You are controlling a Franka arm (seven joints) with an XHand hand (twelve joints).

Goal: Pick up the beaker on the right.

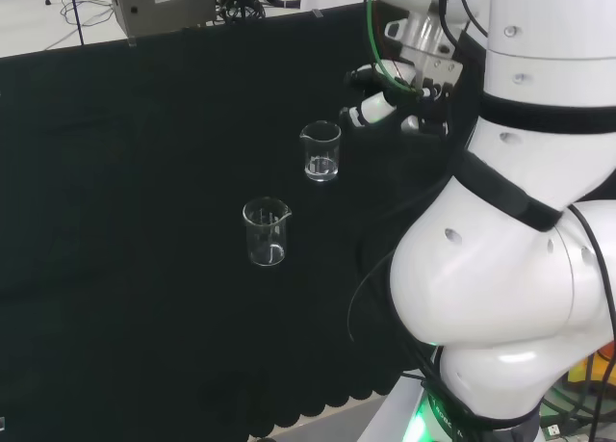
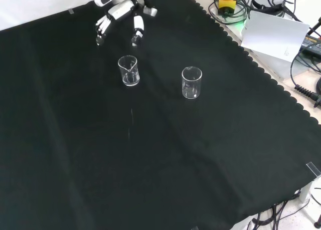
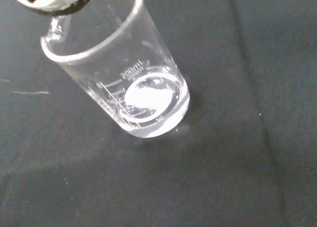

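Two clear beakers stand upright on the black cloth [image 2: 165, 155]. In the front view the hand [image 2: 120, 12] hangs above the cloth with fingers [image 2: 136, 30] relaxed and spread, grasping nothing. The nearer beaker [image 2: 129, 70] stands just below its fingertips, apart from them; the other beaker [image 2: 191, 82] stands to its right.
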